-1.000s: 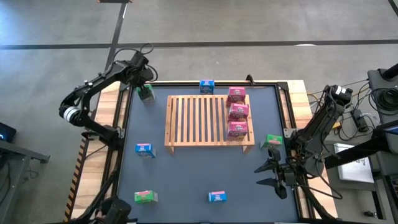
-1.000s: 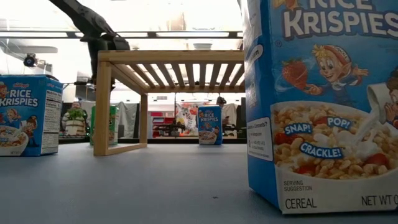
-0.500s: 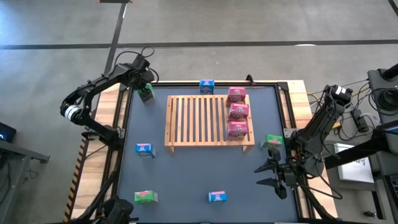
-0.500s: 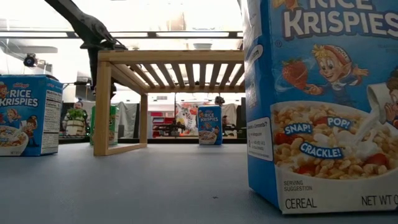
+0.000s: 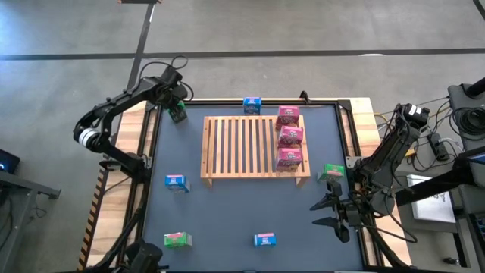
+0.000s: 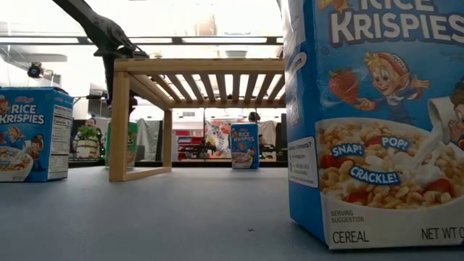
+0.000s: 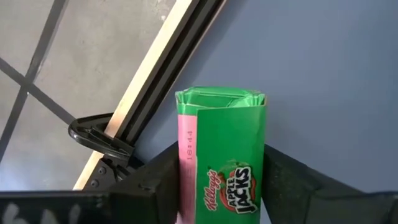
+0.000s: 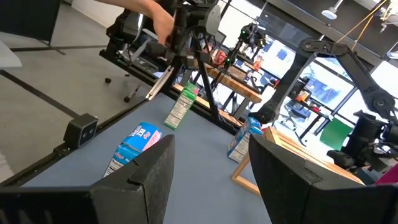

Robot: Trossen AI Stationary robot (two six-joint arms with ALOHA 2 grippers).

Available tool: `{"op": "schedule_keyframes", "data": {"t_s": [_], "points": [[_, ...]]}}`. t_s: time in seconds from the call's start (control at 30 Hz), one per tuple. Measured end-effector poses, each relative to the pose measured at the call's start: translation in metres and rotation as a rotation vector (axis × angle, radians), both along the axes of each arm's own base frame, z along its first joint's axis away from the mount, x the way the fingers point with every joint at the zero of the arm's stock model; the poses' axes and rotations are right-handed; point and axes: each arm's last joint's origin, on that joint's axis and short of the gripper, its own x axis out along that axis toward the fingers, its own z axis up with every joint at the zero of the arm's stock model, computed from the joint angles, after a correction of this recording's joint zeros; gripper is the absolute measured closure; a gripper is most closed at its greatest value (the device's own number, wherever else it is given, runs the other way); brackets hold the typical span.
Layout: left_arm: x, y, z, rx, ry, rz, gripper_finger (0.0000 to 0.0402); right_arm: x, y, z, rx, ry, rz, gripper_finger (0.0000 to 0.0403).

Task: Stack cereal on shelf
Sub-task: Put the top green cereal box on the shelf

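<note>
Blue-grey counter (image 5: 227,212), shelf (image 5: 242,145) mid-way, three pink boxes (image 5: 289,136) already on it. Left jaws (image 7: 217,186) closing on green Apple Jacks box (image 7: 222,168), still on the table at the far corner. Right jaws (image 8: 208,180) released, idle.

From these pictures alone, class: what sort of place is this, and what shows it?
Probably a robotics lab or workshop. Two arms flank a framed table on a bare concrete floor, cables trail by the right arm, and tripods and more equipment stand behind.
</note>
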Motion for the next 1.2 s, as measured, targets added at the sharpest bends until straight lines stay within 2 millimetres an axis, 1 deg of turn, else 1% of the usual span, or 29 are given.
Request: {"op": "schedule_keyframes", "data": {"t_s": [0.13, 0.23, 0.37, 0.47, 0.67, 0.83, 1.03, 1.1, 1.2], "points": [[-0.001, -0.003, 0.005, 0.009, -0.018, 0.009, 0.0251, 0.0, 0.0, 0.0, -0.001, 0.0, 0.0, 0.0209], [-0.003, -0.008, 0.012, 0.01, -0.056, 0.007, 0.0255, 0.0, 0.0, 0.0, -0.001, 0.0, 0.0, 0.0209], [-0.007, -0.018, 0.026, 0.038, -0.102, 0.006, 0.0255, 0.0, 0.0, 0.0, -0.003, 0.0, -0.013, 0.0209], [-0.012, -0.028, 0.04, 0.064, -0.14, -0.003, 0.0255, 0.0, -0.001, 0.0, -0.007, -0.001, -0.018, 0.0209], [-0.023, -0.055, 0.071, 0.114, -0.335, -0.052, 0.0255, 0.0, -0.001, 0.0, -0.013, -0.003, -0.018, 0.0209], [-0.023, -0.073, 0.11, 0.162, -0.513, -0.116, 0.0255, 0.0, -0.001, 0.0, -0.021, -0.005, -0.042, 0.0209], [-0.011, -0.092, 0.16, 0.225, -0.659, -0.222, 0.0255, 0.0, -0.001, 0.0, -0.025, -0.007, -0.044, 0.0209], [-0.005, -0.097, 0.172, 0.23, -0.689, -0.257, 0.0255, 0.0, -0.001, 0.0, -0.024, -0.007, -0.044, 0.0209], [0.008, -0.105, 0.183, 0.209, -0.72, -0.313, 0.0255, 0.0, -0.001, 0.0, -0.022, -0.009, -0.044, 0.0209]]}}
